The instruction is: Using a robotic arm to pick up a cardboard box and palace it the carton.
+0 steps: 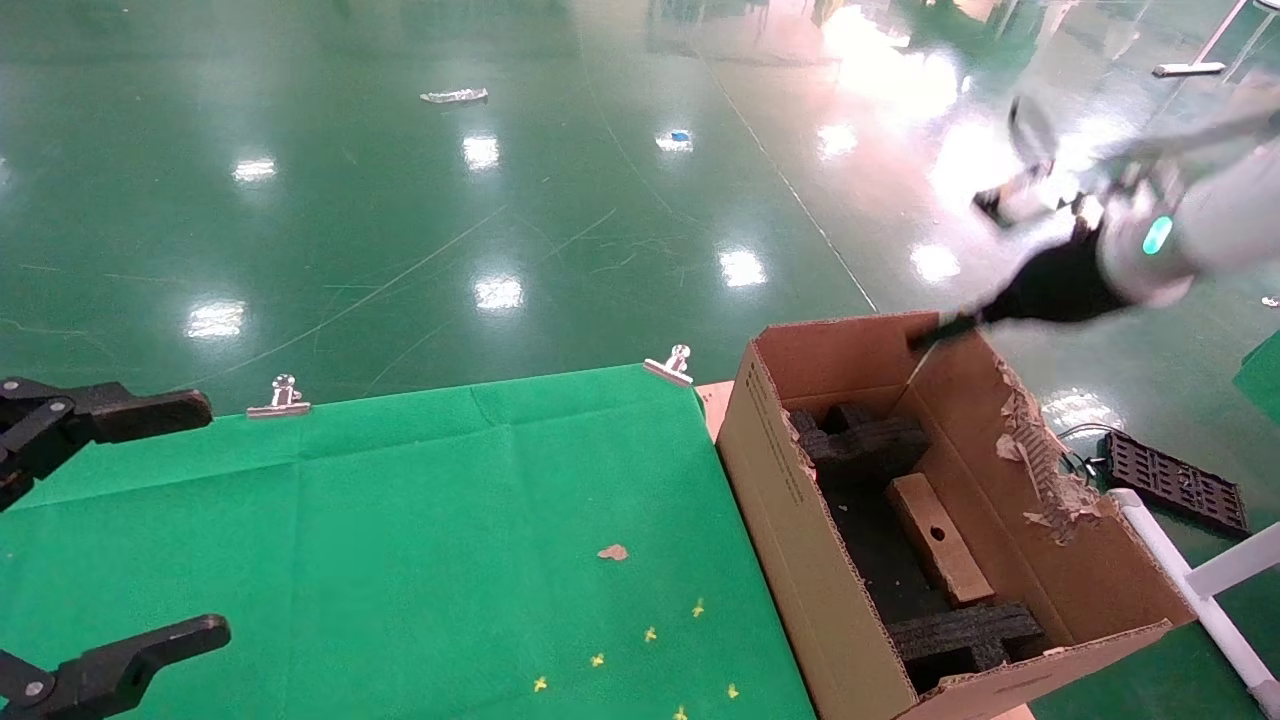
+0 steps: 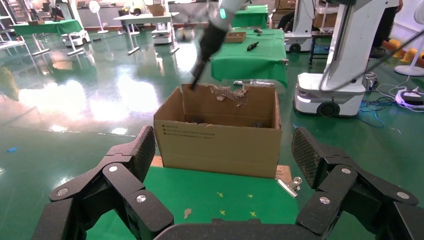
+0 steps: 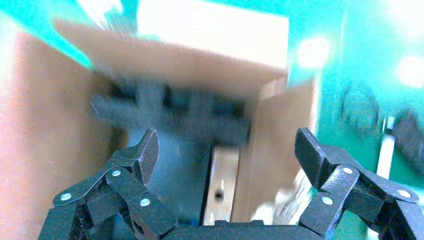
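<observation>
1. The right claw [image 3: 225,150] is hanging released, its two black fingers [image 3: 132,160] spread wide with nothing between them, and it is looking down into the carton [image 3: 70,100] from above.
2. In the head view this claw is showing only as a blurred dark tip [image 1: 940,328] at the carton's far rim, in the right of the frame, on the end of the robotic arm [image 1: 1170,235], whose white body and black wrist are reaching in from the upper right corner.
3. The cardboard box [image 1: 938,538] is lying inside the carton [image 1: 790,530], flat on the dark floor of it, its round hole facing up, in the lower right of the head view.
4. The box is sitting between two black foam blocks [image 1: 860,445], one toward the far end and one toward the near end, and its near end is touching the nearer block.
5. The carton's right-hand flap is showing a torn, ragged edge [image 1: 1040,460].
6. The carton is standing just beside the right edge of the green counter [image 1: 380,540], touching or nearly touching it.
7. The left claw [image 1: 120,530] is resting released at the left edge of the head view, over the counter, fingers wide apart and holding nothing; from its wrist view the left fingers [image 2: 132,155] are framing the carton [image 2: 220,145] farther off.
8. Metal clips [image 1: 282,397] are gripping the counter's far edge, and a small brown scrap [image 1: 612,552] and yellow marks [image 1: 650,634] are lying on the cloth.
</observation>
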{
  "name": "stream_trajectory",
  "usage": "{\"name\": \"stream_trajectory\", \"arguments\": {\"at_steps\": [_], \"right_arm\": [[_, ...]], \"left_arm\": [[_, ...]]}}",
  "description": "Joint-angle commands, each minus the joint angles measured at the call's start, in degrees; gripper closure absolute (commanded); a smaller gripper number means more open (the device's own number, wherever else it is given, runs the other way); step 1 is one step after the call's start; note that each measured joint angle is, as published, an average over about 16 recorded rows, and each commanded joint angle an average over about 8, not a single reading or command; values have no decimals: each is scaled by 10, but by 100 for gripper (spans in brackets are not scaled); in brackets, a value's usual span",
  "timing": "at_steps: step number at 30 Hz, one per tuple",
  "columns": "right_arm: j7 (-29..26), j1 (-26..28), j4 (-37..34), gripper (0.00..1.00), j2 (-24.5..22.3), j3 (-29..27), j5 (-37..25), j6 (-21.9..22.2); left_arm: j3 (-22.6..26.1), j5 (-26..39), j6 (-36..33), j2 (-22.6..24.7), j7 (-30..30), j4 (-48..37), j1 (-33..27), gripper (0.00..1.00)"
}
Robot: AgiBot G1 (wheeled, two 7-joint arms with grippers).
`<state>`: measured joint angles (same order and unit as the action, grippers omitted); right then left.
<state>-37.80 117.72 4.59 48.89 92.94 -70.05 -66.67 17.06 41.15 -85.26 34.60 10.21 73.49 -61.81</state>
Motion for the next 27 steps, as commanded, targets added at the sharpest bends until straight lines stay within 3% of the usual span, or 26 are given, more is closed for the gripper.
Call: {"name": "stream_trajectory", "arguments": {"at_steps": [1,7,12,27], "right_arm": [[19,33,11,0,-8,-6,7,-9],[37,79,32,0,-25,-23,26,-17],[48,72,61,0,-35,-55,41,-24],[105,-88,220,0,-61,-236,102,-66]], "left_arm": [[0,0,0,0,0,0,0,0],[0,0,0,0,0,0,0,0],[0,0,0,0,0,0,0,0],[1,-1,0,0,-1,-1,0,0]]}}
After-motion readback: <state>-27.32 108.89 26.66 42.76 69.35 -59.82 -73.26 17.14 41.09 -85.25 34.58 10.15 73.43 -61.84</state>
